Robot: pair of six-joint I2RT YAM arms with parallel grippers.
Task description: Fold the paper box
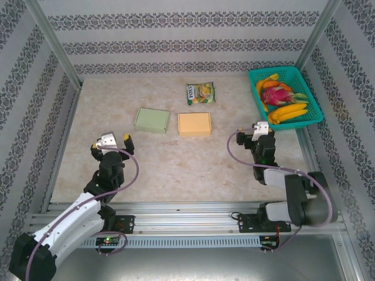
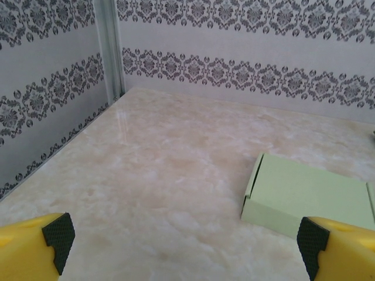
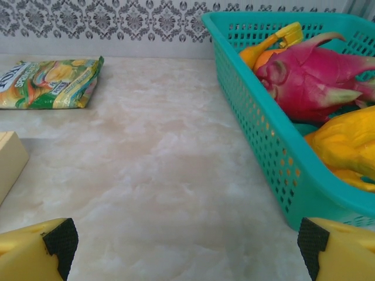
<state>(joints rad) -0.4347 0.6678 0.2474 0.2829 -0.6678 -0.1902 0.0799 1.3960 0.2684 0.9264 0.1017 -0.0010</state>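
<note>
Marble-look surface (image 1: 176, 164) w/ green box (image 1: 152, 120) beside tan box (image 1: 194, 124); left pincer (image 1: 111, 142) & right pincer (image 1: 258, 130) both spread wide, clear of boxes

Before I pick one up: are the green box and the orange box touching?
Apart. The top view shows bare table between the green box and the orange box.

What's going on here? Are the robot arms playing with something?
Nothing is being handled yet. The left gripper and the right gripper are both open and empty above the table. A green paper box and a light orange paper box lie side by side ahead of them, untouched. A snack bag lies behind the boxes, and a teal basket of fruit sits far right.
</note>
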